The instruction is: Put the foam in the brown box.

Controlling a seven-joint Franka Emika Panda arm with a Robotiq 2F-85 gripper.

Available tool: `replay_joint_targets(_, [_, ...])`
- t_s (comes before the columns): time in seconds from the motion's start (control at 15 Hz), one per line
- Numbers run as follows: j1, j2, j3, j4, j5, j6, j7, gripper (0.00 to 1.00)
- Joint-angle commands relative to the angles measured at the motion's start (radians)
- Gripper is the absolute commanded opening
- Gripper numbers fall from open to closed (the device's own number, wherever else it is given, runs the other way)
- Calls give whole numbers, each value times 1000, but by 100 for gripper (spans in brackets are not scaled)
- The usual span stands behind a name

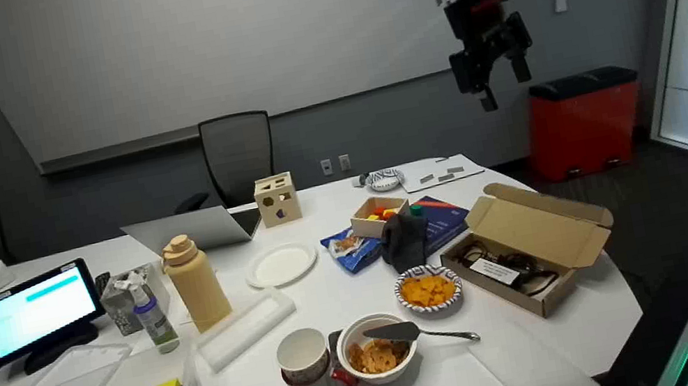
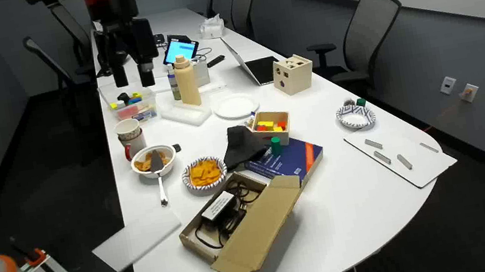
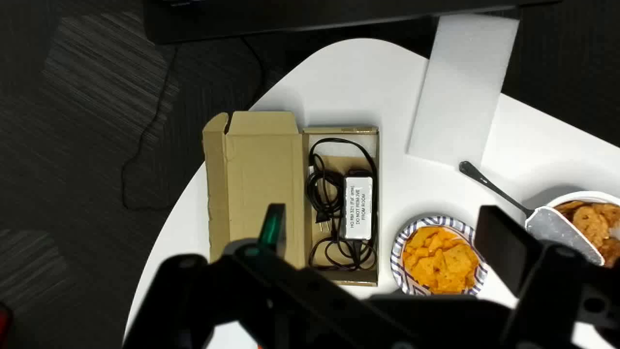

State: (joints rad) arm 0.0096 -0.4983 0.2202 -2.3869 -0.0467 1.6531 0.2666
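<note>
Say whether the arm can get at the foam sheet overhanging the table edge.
Probably yes: the gripper looks open and empty, and the foam sheet lies largely uncovered; only the server's handle comes close, at one end.

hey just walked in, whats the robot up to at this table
The robot's gripper hangs open above the table, holding nothing. The white foam sheet, which partly overhangs the table's edge, is most likely what should go in the brown box; it lies outside the box and has yet to be picked up. The box stands with its lid open, a labelled block and black cords inside.
</note>
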Motion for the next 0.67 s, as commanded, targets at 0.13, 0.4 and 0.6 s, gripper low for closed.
replay_joint_targets(0.13, [24, 3, -20, 2, -8, -2, 9, 100])
replay_joint_targets(0.4, [32, 5, -13, -10, -6, 4, 4, 100])
replay_joint_targets(0.6, [79, 59, 43, -34, 16, 41, 55, 100])
